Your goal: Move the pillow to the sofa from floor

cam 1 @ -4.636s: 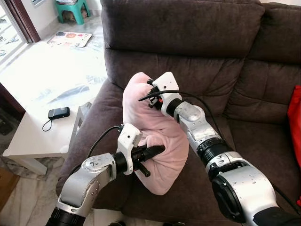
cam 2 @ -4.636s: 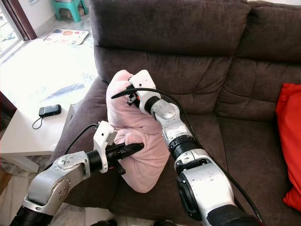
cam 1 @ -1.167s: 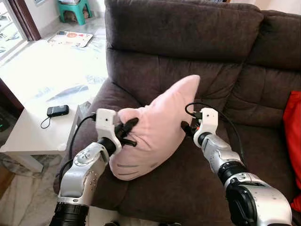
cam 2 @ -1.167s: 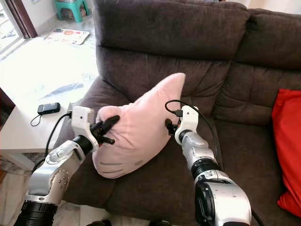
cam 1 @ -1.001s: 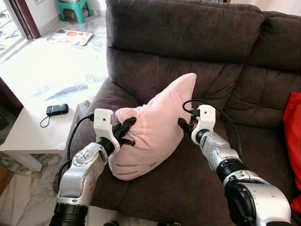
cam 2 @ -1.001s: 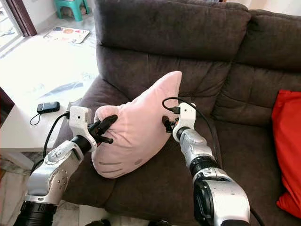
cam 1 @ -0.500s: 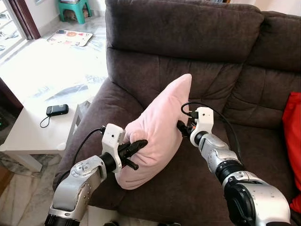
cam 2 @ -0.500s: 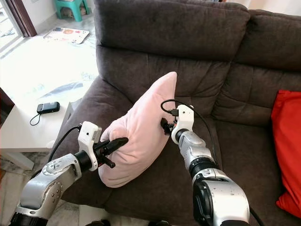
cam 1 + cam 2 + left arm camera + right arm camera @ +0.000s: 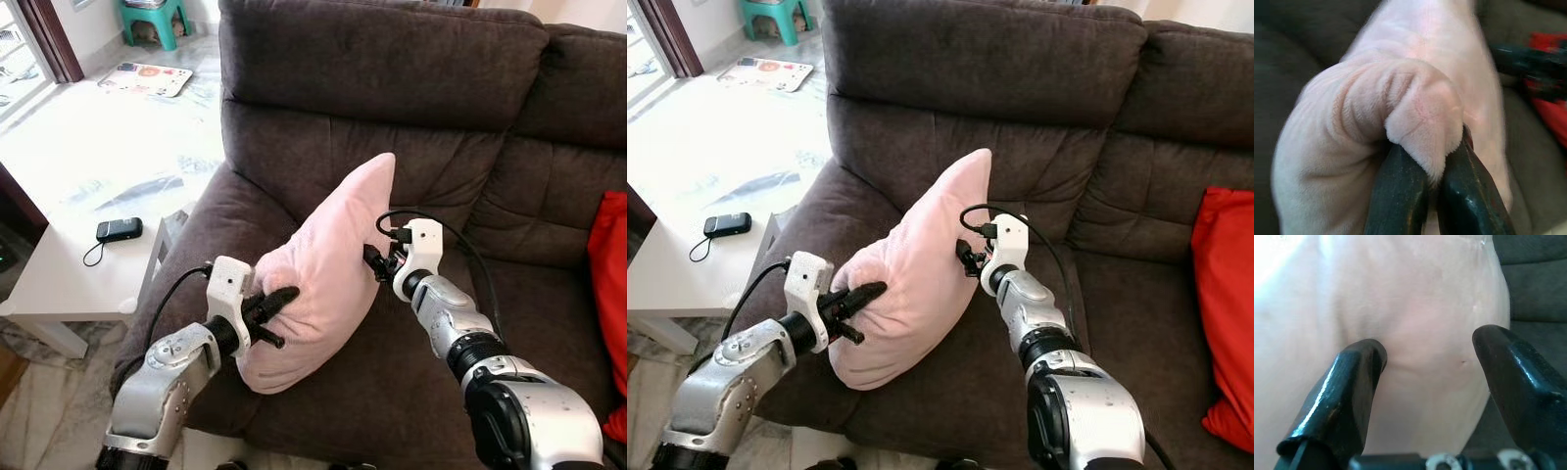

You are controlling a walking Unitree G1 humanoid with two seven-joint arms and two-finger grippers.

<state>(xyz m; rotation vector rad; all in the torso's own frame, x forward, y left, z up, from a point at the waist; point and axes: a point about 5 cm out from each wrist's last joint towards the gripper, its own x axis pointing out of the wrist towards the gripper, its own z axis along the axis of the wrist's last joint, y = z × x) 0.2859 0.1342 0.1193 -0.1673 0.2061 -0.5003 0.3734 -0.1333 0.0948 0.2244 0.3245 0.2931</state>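
Pink plush marks the pillow (image 9: 328,264), which is stood on the sofa (image 9: 392,59) seat, its long axis rising toward the backrest and its lower end near the seat's front edge by the armrest. A fold of that lower end is pinched tight in the left gripper (image 9: 1437,181). The right gripper (image 9: 1430,377) is set against the pillow's opposite flank, fingers spread wide around nothing. The pillow is thus flanked by both arms, the left being the one that holds it.

No legible text, label or number anywhere.
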